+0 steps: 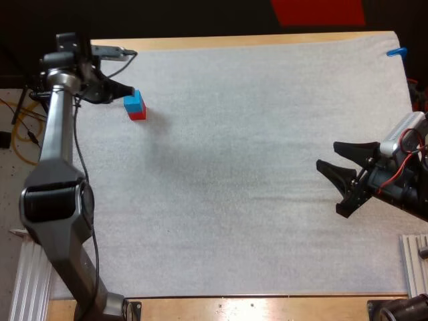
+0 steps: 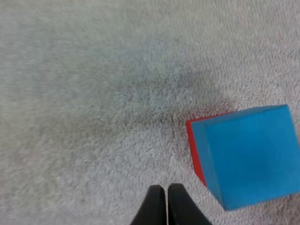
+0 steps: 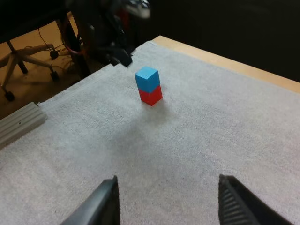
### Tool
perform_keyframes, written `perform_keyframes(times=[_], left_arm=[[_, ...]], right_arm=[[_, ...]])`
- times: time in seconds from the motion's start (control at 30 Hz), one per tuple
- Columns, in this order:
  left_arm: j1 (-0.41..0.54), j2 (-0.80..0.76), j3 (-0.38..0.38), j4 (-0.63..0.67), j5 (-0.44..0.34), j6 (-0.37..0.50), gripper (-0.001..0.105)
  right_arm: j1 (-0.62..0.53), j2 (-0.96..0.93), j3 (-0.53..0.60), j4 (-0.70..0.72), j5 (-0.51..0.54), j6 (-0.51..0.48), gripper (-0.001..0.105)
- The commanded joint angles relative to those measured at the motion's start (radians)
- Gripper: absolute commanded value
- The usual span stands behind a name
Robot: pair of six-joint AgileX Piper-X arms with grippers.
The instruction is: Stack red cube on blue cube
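The blue cube (image 1: 134, 101) sits on top of the red cube (image 1: 138, 114) near the mat's far left; the right wrist view shows the same stack, blue cube (image 3: 146, 78) over red cube (image 3: 151, 95). My left gripper (image 1: 124, 89) is just left of the stack, clear of it. Its fingers (image 2: 154, 206) touch each other with nothing between them, beside the blue cube (image 2: 248, 154), under which a sliver of the red cube (image 2: 197, 150) shows. My right gripper (image 1: 328, 155) is open above the mat's right side, far from the cubes, with its fingers (image 3: 101, 206) wide apart.
The white mat (image 1: 241, 187) covers most of the wooden table (image 1: 267, 306). Ribbed metal rails lie at the near left (image 1: 27, 281) and near right (image 1: 414, 261) corners. A chair base (image 3: 18, 61) and cables stand on the floor beyond the table's left side.
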Motion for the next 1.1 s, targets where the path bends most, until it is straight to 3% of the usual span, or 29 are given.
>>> perform_keyframes(times=[0.0,0.2,0.53,1.07], left_arm=[[-0.006,0.003,-0.014,-0.011,-0.013,-0.002,0.0],[-0.01,0.056,-0.021,-0.042,-0.02,-0.002,0.0],[-0.01,0.136,-0.092,-0.048,-0.02,-0.011,0.0],[-0.01,0.181,-0.093,-0.033,0.012,-0.056,0.0]], right_arm=[[0.0,-0.001,-0.002,-0.008,-0.001,-0.014,0.047],[0.0,-0.001,-0.002,-0.008,-0.001,-0.014,0.047],[0.0,-0.001,-0.002,-0.008,-0.001,-0.01,0.047],[0.0,-0.001,-0.002,-0.008,0.014,-0.01,0.047]])
